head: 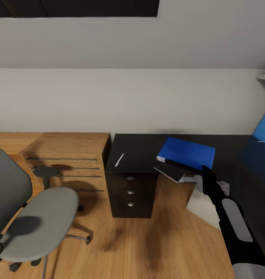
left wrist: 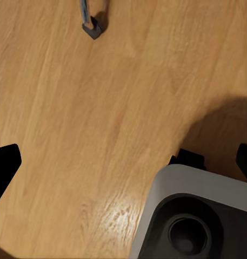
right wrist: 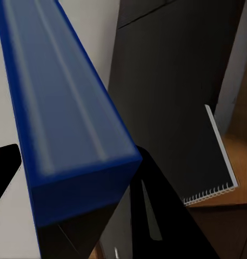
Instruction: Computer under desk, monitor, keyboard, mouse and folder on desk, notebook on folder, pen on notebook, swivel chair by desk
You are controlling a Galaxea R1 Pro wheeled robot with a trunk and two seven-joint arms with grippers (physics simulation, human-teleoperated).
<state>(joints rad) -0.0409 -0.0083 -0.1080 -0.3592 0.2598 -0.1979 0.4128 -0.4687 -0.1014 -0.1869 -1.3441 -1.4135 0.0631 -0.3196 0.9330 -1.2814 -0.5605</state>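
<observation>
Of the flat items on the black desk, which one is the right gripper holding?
The blue folder, raised at a tilt in the right gripper. The grey notebook lies beneath it, overhanging the desk edge; the white pen lies apart.

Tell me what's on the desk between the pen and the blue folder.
Nothing: in the head view only bare black desk top lies between the pen and the folder, held by the right hand.

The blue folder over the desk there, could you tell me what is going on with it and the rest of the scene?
The right gripper has the folder between its fingers, held above the black desk. The notebook lies under it, overhanging the desk's front edge. The pen rests on the desk above the drawer unit. The swivel chair stands apart on the wooden floor. The left gripper's fingertips hang over bare floor.
</observation>
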